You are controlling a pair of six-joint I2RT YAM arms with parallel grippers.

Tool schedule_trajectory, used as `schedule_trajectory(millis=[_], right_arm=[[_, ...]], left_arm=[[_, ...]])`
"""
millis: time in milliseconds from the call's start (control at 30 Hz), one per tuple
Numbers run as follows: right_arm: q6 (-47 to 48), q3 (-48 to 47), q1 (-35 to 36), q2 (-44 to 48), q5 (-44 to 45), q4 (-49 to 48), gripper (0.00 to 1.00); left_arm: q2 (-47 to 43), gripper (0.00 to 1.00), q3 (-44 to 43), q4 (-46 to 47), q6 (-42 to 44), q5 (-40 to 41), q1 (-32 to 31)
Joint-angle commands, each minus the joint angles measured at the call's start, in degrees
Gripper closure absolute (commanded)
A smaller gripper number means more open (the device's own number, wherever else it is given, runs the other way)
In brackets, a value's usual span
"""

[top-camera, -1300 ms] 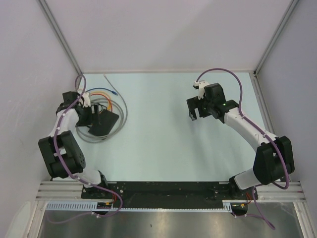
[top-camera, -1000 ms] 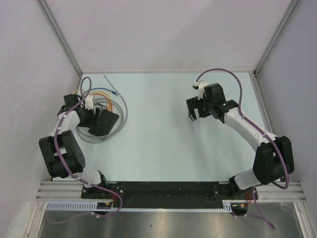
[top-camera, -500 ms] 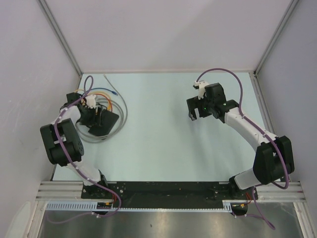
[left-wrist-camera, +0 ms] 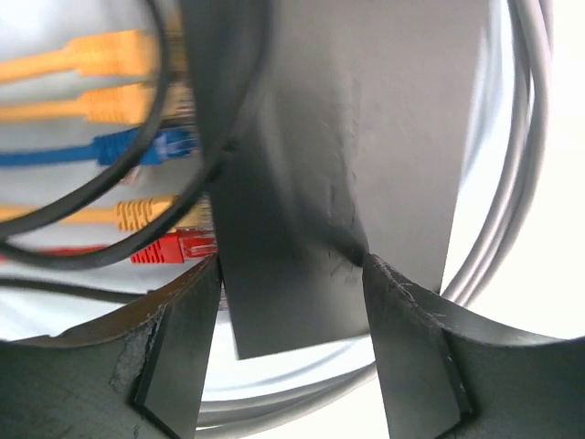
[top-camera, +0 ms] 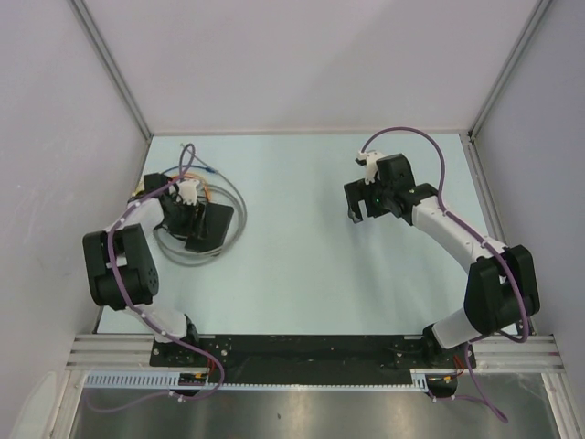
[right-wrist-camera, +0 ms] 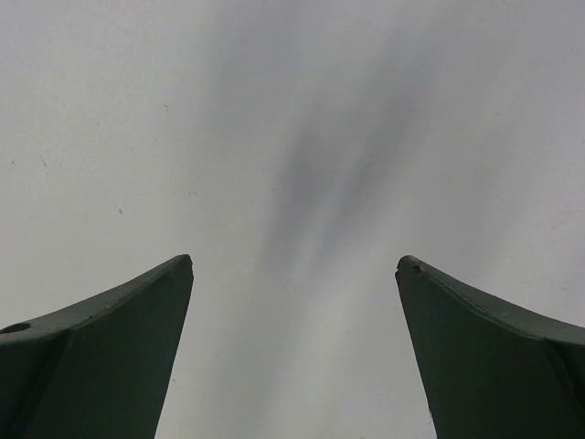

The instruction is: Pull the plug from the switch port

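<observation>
The switch (top-camera: 214, 229) is a flat black box at the left of the table, ringed by coiled cables. My left gripper (top-camera: 196, 218) reaches over it from the left. In the left wrist view the switch (left-wrist-camera: 302, 155) fills the gap of the left gripper (left-wrist-camera: 292, 265), and both fingers press against it. Along its left side sit several plugs: a yellow plug (left-wrist-camera: 119, 101), a blue plug (left-wrist-camera: 160, 144) and a red plug (left-wrist-camera: 178, 247). My right gripper (top-camera: 358, 210) hangs open far to the right, and the right gripper (right-wrist-camera: 294, 261) has only bare table between its fingers.
A grey cable coil (top-camera: 236, 203) loops around the switch, and the grey cable (left-wrist-camera: 516, 174) runs past its right side. A thin black cable (left-wrist-camera: 137, 215) arcs over the plugs. The left wall (top-camera: 64, 165) stands close to the left arm.
My left gripper has moved right and narrowed onto the switch. The switch has shifted right and turned with it. The right arm has stayed still.
</observation>
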State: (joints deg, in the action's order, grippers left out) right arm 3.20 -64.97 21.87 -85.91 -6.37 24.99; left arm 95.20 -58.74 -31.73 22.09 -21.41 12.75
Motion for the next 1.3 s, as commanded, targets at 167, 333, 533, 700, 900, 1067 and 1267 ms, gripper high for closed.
schedule_trajectory(millis=[167,333,533,700,900,1067,1267], right_arm=[[0.84,-1.04,-0.25,0.04,0.31,-2.32,0.00],[0.75,-0.33,-0.51,0.65,-0.04,-2.76,0.00],[0.75,-0.86,0.54,-0.39,-5.49,-4.86,0.00],[-0.39,-6.29,3.88,-5.93,-10.23,-6.36,0.01],[-4.26,-19.21,8.27,-18.84,-13.67,-6.98,0.03],[-4.43,-32.05,10.38,-28.68,-17.52,-4.35,0.04],[-5.66,-39.70,11.44,-38.01,-24.47,-4.16,0.04]], left_arm=[[-3.70,0.33,3.98,-2.29,-2.13,-5.48,-12.22],[-4.23,0.30,2.06,-3.25,-4.86,-6.89,-18.38],[-8.62,0.24,-9.78,-8.35,-5.21,-9.53,-18.12],[-9.07,0.26,-16.14,-5.81,-13.72,-3.85,-11.98],[-5.47,0.23,-15.62,-1.41,-25.51,7.16,-1.34],[2.43,0.23,-16.23,-1.58,-26.83,7.53,2.10],[11.04,0.23,-16.85,-0.45,-26.66,-0.29,2.10]])
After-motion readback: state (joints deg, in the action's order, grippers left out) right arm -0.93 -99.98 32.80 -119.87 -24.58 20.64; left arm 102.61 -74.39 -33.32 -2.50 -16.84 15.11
